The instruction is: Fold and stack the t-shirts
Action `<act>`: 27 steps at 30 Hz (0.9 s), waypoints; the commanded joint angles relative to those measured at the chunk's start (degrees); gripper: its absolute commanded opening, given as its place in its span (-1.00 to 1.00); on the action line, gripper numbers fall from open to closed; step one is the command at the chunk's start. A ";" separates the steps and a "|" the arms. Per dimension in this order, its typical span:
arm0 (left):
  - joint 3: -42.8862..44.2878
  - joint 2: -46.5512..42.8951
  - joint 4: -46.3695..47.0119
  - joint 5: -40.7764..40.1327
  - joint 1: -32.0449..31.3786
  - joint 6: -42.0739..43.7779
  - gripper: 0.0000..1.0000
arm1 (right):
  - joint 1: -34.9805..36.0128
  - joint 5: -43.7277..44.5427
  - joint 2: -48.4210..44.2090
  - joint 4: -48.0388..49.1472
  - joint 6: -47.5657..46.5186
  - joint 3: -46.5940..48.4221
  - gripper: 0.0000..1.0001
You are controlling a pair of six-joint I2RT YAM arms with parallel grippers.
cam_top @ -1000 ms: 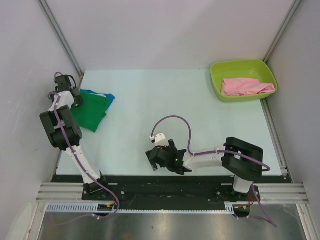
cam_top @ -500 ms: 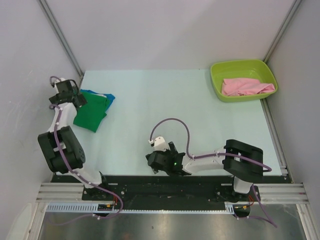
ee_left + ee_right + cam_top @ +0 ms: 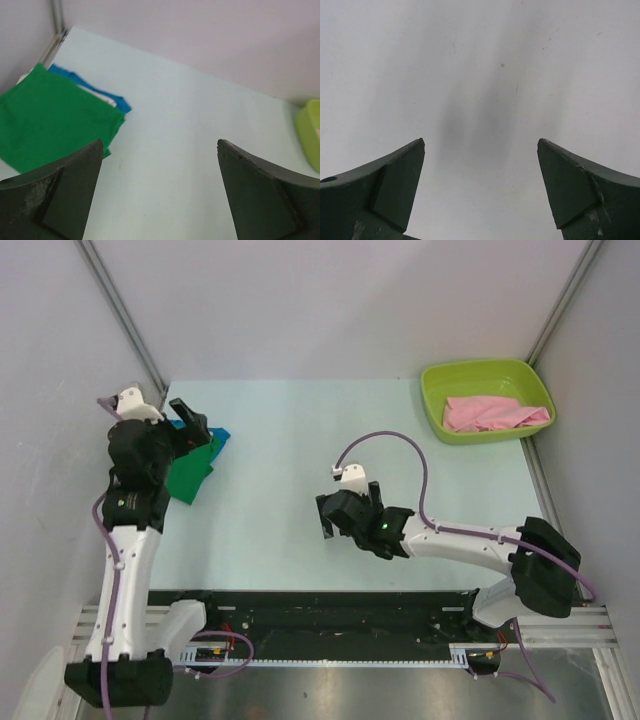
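The pink t-shirt (image 3: 495,413) lies crumpled and unfolded in the lime-green tub (image 3: 437,405) at the upper right of the overhead view. It looks to be the one garment left to fold. As thin cloth it should be light, limp and not at all fragile. It will sag and bunch from whatever spot is pinched, and may drag on the tub's wall as it lifts. The raised ridge of fabric across its middle seems the easiest place to nip. For a clean spread, a grip at a shoulder or hem edge would likely serve better, though neither can be made out in the heap.

At the left edge of that view sits the stack. A folded green t-shirt (image 3: 50,125) lies over a blue t-shirt (image 3: 87,85), with a sliver of white t-shirt (image 3: 109,101) between them.

The left gripper (image 3: 160,146) hovers just beside that pile, jaws spread wide and empty. The right gripper (image 3: 348,510) hangs over bare table (image 3: 290,430) in the lower middle, jaws also wide with nothing between them, well apart from the tub.
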 commanded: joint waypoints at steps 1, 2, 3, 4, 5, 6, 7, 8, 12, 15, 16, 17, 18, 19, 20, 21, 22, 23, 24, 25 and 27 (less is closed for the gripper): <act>4.22 -5.01 -7.17 7.18 -2.98 -1.12 1.00 | -2.30 1.56 -3.93 -5.06 -0.95 4.67 0.99; 1.96 -6.69 -6.21 8.05 -6.12 -1.04 1.00 | -4.05 1.38 -5.06 -6.38 -1.03 5.03 0.99; 1.15 -8.19 -5.77 7.80 -7.45 -0.86 1.00 | -4.94 1.03 -5.95 -6.74 -1.30 5.20 0.99; 0.88 -9.33 -6.46 7.10 -8.95 -0.86 0.99 | -5.90 0.94 -6.56 -7.18 -1.47 5.29 1.00; 0.79 -9.52 -7.42 4.31 -12.53 -0.68 1.00 | -7.22 0.59 -7.27 -8.05 -1.47 5.38 0.99; 0.53 -9.61 -8.47 3.15 -14.74 -0.51 1.00 | -9.67 -0.11 -8.66 -8.41 -1.91 5.47 0.99; 0.01 -9.70 -8.49 0.01 -17.20 -0.42 1.00 | -11.00 -1.16 -9.29 -8.85 -2.26 5.47 0.99; -0.96 -9.87 -8.31 -2.72 -22.36 -0.42 1.00 | -12.14 -1.17 -9.99 -9.11 -2.44 5.82 0.99; -0.35 -5.41 -8.14 -18.35 -36.44 0.02 0.99 | -17.06 -0.55 -12.11 -9.38 -4.72 7.31 0.99; 0.96 1.34 -6.91 -24.35 -44.89 -0.24 1.00 | -19.44 -0.12 -10.88 -10.60 -5.78 9.94 0.99; 1.40 2.94 -6.56 -24.89 -46.39 -0.42 1.00 | -20.93 0.58 -9.83 -11.22 -6.48 10.47 0.99; 2.10 4.70 -6.12 -25.68 -48.93 -0.51 0.99 | -21.55 0.85 -9.30 -11.48 -6.74 11.00 0.99; 2.11 7.41 -4.63 -26.47 -49.99 -1.38 1.00 | -22.25 1.11 -8.69 -11.66 -7.01 11.44 0.99; 2.02 9.09 -3.57 -25.87 -50.79 -1.30 1.00 | -23.65 0.25 -8.24 -11.40 -7.53 12.23 0.99; 2.02 10.50 -3.22 -27.35 -52.19 -1.82 1.00 | -24.45 0.06 -6.76 -11.57 -7.89 12.76 0.99; 1.94 11.82 -2.34 -28.67 -52.99 -1.91 0.99 | -25.33 -0.29 -6.14 -11.66 -7.89 13.20 0.99; 1.85 14.53 -1.90 -29.98 -53.69 -1.65 1.00 | -26.12 -1.68 -5.26 -11.66 -7.98 14.16 0.99; 1.33 15.43 -1.63 -30.61 -54.31 -2.52 0.99 | -27.35 -2.30 -3.69 -11.58 -8.41 14.69 0.99; 0.62 16.48 -0.15 -30.61 -54.40 -2.62 1.00 | -27.97 -2.22 -2.71 -11.66 -8.50 15.22 0.99; 0.01 17.80 0.30 -30.53 -54.57 -3.05 0.99 | -28.32 -2.22 -1.92 -11.66 -8.68 15.83 0.99; -2.45 18.51 1.17 -31.75 -54.57 -6.83 1.00 | -29.12 -1.52 0.19 -11.66 -9.56 17.68 0.99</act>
